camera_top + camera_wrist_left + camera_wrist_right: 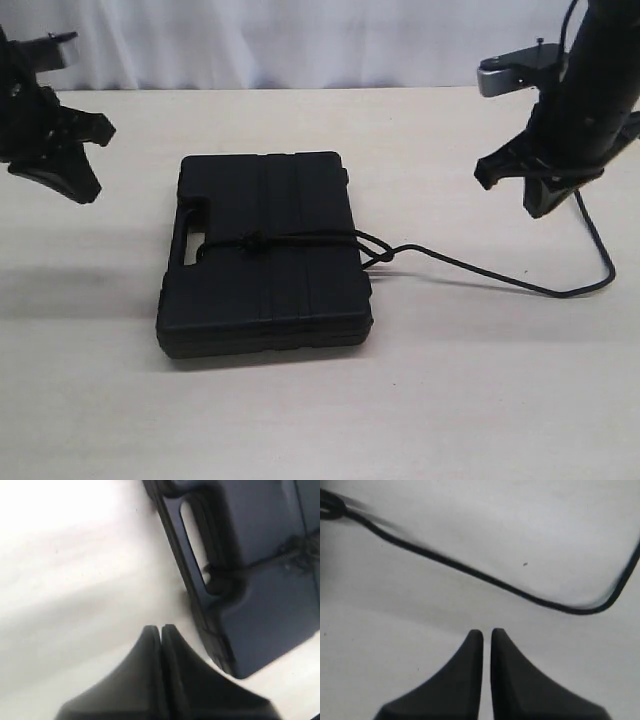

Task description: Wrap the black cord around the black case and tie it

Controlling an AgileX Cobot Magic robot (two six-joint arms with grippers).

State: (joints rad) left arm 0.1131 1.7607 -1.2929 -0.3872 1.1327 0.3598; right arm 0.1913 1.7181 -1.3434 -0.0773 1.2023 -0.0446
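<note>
status check. seeing the black case [265, 290] flat mid-table [450, 400], handle slot [185, 240] toward the left arm's side. black cord [300, 238] run across the lid, seemingly through the slot, cinched into 1 knot [255, 241] on top. probably routed via the slot to stop the wrap sliding off the end. loose tail [480, 272] off the case's right edge, lying on the table, bending back near the right arm. tip hidden, cannot tell where it ends. left gripper [161, 628] pinched together, empty, over bare table beside the slot end. right gripper [486, 631] likewise closed on nothing, near the tail, not touching. 2 grippers well apart from the case, likely to leave the knot undisturbed. reads as wrapped and tied. only knot tightness left to confirm.
</note>
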